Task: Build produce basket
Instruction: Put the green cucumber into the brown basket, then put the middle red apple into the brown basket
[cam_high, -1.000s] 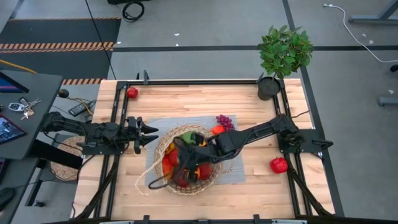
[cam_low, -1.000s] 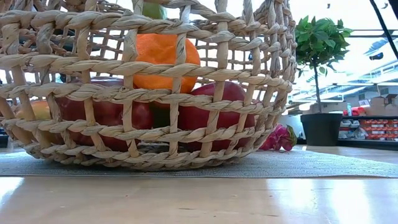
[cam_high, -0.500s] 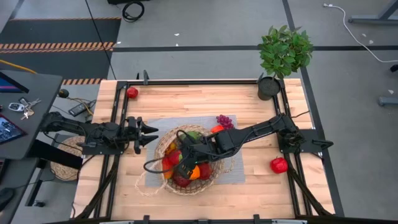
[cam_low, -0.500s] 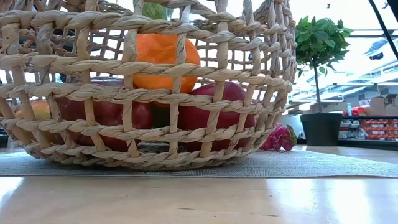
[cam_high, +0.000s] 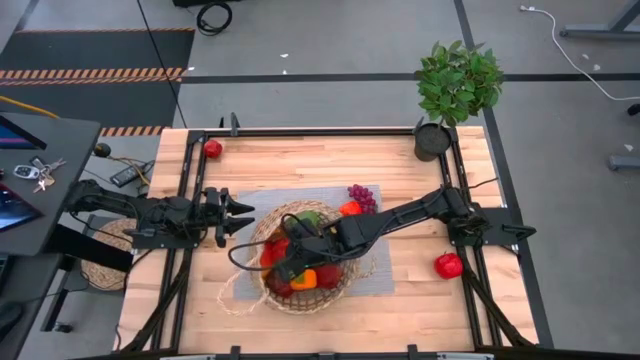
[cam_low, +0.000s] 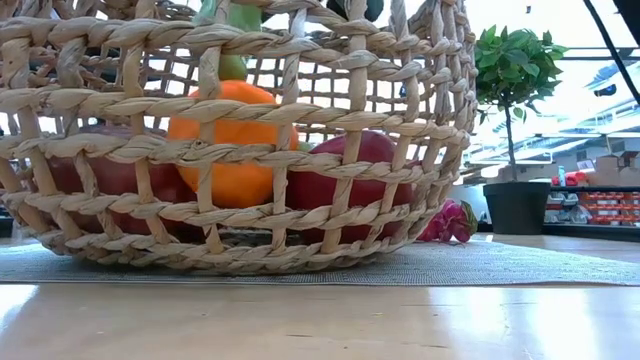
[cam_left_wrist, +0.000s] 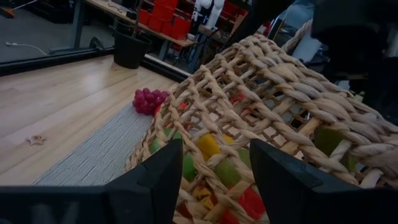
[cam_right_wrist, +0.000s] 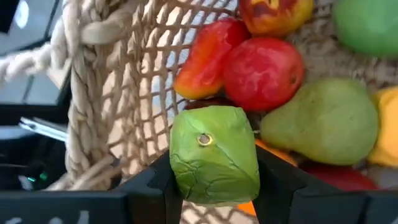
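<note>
On the desk (cam_high: 400, 160) the woven basket (cam_high: 262, 228) sits on a grey mat (cam_high: 370, 275), already crowded with produce. The right hand (cam_right_wrist: 214, 163) is inside the basket, toward its left side, clenched on a green leafy vegetable (cam_right_wrist: 213, 154). Directly under that vegetable lie a red apple (cam_right_wrist: 262, 73), a green pear (cam_right_wrist: 326, 121) and a red-orange mango (cam_right_wrist: 202, 57). The main risk is release onto a heaped pile: the vegetable could roll off the rounded fruit, nudge a piece over the rim, or jam against the wicker wall beside it. The hand could also snag a loose looping handle (cam_high: 240, 255) on withdrawal and drag the basket. The left hand (cam_high: 240, 212) waits half open and empty just left of the basket. Purple grapes (cam_high: 361, 195) and 3 red fruits (cam_high: 448, 265) lie outside.
</note>
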